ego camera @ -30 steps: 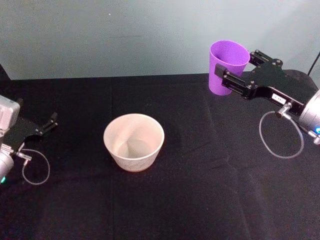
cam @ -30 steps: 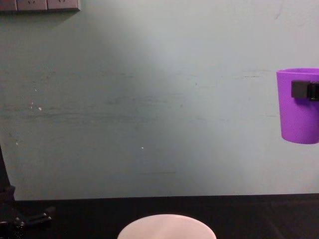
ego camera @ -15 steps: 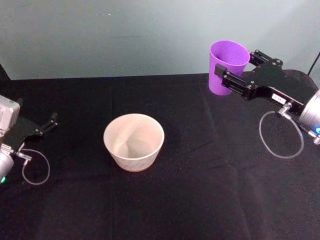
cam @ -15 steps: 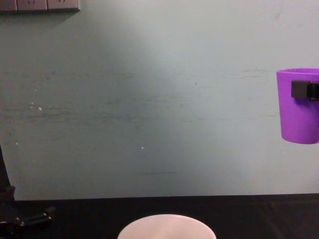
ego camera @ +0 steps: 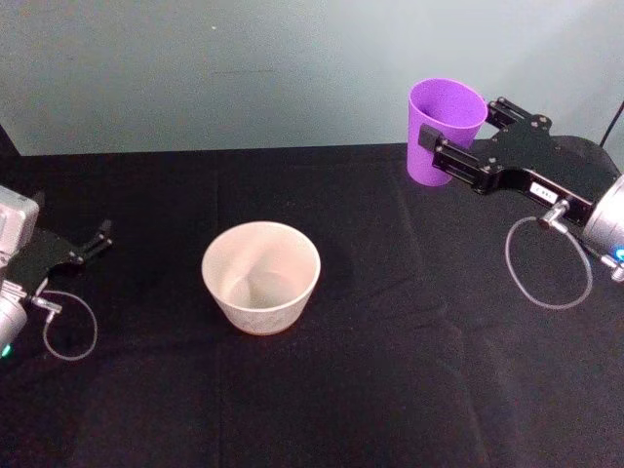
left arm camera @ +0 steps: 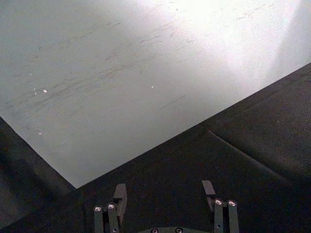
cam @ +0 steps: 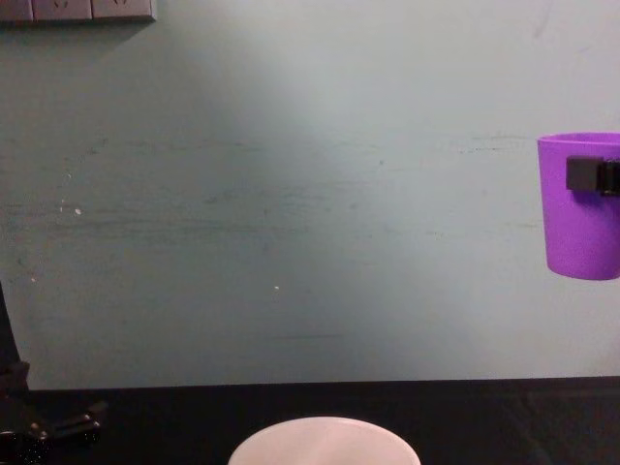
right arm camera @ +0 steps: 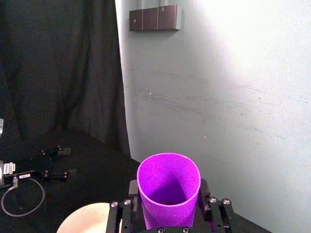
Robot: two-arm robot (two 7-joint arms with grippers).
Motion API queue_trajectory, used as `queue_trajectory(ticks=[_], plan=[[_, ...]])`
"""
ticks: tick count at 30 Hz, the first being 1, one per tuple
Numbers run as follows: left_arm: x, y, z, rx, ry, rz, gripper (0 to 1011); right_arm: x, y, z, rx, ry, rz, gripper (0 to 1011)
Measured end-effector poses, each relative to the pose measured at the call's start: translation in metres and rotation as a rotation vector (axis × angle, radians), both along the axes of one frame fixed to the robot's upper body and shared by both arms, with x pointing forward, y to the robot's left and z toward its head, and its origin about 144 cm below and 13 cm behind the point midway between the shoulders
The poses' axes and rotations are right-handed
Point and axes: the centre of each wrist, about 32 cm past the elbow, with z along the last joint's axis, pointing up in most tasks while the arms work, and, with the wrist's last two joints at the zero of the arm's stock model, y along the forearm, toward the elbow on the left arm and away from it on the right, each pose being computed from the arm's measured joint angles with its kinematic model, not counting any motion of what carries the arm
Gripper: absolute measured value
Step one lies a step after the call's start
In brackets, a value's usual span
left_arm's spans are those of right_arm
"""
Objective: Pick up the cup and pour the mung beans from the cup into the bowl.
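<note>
Black table [ego camera: 390,370], white bowl [ego camera: 255,314] at its middle, purple cup [cam: 579,232] aloft.
The cup hangs upright over the table's far right, well apart from the bowl, clamped in my right gripper [ego camera: 460,125]; my left gripper [ego camera: 100,239] rests low at the left edge, fingers apart.

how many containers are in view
2: the white bowl stands at centre; the purple cup, held upright in the air, far right, by the right gripper. Left gripper parked left.

Purple cup [ego camera: 445,130], white bowl [ego camera: 260,277]
</note>
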Motion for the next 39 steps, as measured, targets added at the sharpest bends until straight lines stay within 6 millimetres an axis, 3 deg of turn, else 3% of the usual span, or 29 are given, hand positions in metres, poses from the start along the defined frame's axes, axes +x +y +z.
queue_trajectory(ticks=[39], plan=[[0.0000, 0.0000, 0.0000, 0.000, 0.000, 0.000, 1000, 0.0000, 0.0000, 0.0000, 0.000, 0.000, 0.000, 720]])
